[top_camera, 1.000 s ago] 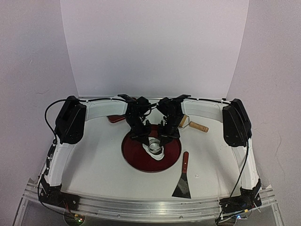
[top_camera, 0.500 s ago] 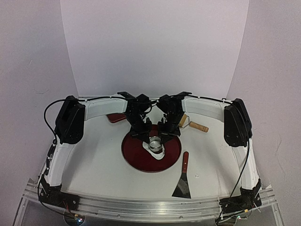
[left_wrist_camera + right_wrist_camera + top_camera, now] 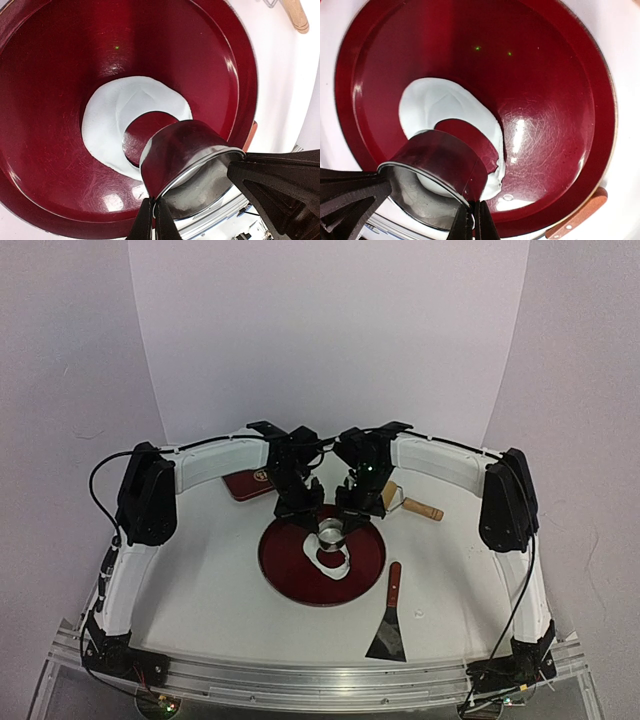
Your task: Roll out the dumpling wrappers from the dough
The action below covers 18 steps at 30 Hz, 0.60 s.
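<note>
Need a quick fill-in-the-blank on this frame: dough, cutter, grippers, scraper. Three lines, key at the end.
1. The dough on the red tray has a round ____ cut through it.
2. The ring cutter is pinched at its wall by ____ grippers: the left gripper and the right gripper.
3. The scraper lies on the table on the tray's ____ side.
Missing words: hole; both; right.

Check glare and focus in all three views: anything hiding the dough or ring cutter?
Top external: even, soft light, no glare; ring cutter and dough small but clear. Left wrist: ring cutter slightly soft up close, dough sharp, glare patch on the red tray. Right wrist: bright streak on the red tray, ring cutter rim soft.
</note>
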Motion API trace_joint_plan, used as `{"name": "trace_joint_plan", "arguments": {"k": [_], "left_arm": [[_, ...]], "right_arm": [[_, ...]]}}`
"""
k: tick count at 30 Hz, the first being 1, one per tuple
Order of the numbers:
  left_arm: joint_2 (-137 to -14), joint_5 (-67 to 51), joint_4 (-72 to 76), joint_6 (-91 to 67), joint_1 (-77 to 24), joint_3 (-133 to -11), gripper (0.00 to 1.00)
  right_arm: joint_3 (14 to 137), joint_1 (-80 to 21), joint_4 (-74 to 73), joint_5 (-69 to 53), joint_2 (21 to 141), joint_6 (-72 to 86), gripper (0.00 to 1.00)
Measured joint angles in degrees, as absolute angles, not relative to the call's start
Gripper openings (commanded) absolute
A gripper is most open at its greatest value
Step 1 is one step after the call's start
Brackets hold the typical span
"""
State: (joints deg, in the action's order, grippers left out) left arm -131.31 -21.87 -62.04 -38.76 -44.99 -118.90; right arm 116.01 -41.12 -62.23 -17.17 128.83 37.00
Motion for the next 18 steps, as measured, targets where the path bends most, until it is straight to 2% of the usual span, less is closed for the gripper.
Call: {"name": "trace_joint_plan", "arguments": {"k": [18], "left_arm": [[-130.76, -23.77, -58.41, -38.63, -45.12, -113.63, 0.0]], "right_arm": [[110.75, -41.12, -59.0, -19.37, 128.4, 37.04, 0.0]]}}
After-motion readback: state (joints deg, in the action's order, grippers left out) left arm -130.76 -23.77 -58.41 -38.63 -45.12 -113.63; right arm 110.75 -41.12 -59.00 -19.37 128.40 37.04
